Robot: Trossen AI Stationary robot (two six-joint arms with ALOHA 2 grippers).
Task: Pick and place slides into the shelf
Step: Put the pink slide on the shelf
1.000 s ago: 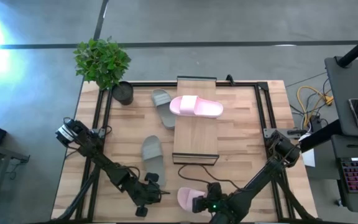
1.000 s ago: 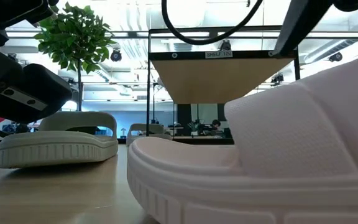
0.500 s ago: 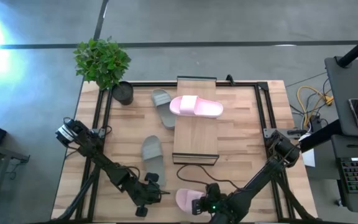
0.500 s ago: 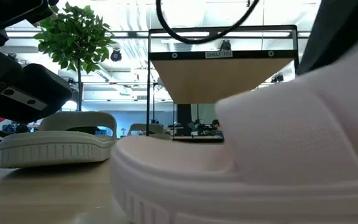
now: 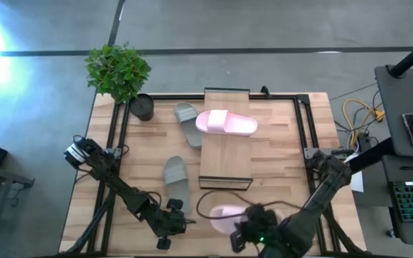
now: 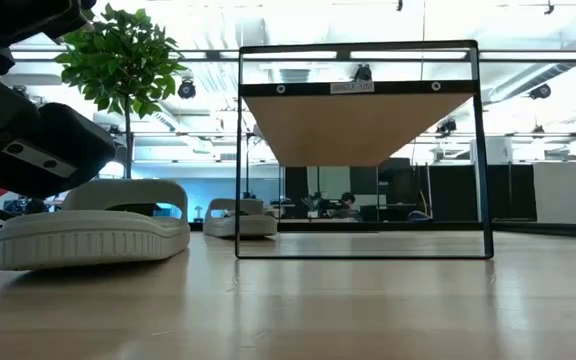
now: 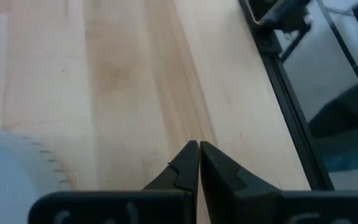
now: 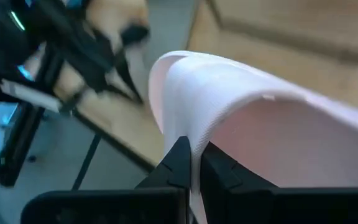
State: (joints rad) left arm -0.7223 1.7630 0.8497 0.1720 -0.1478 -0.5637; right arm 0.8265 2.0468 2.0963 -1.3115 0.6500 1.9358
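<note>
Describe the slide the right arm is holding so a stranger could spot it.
Start at the shelf in the table's middle and go to its near end. There the right gripper has its fingers shut on a pale pink slide. The other pink slide lies on the shelf top.

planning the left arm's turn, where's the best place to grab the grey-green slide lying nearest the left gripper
Probably by its broad strap, coming down from above. The nearer grey-green slide lies sole-down on the table, and its arched strap gives an edge the fingers could close over. The left gripper, shut, sits just beside it.

The wooden table [image 5: 278, 143] carries the shelf [image 5: 226, 161], with two grey-green slides [image 5: 176, 174] and a potted plant [image 5: 141, 107] left of it.
</note>
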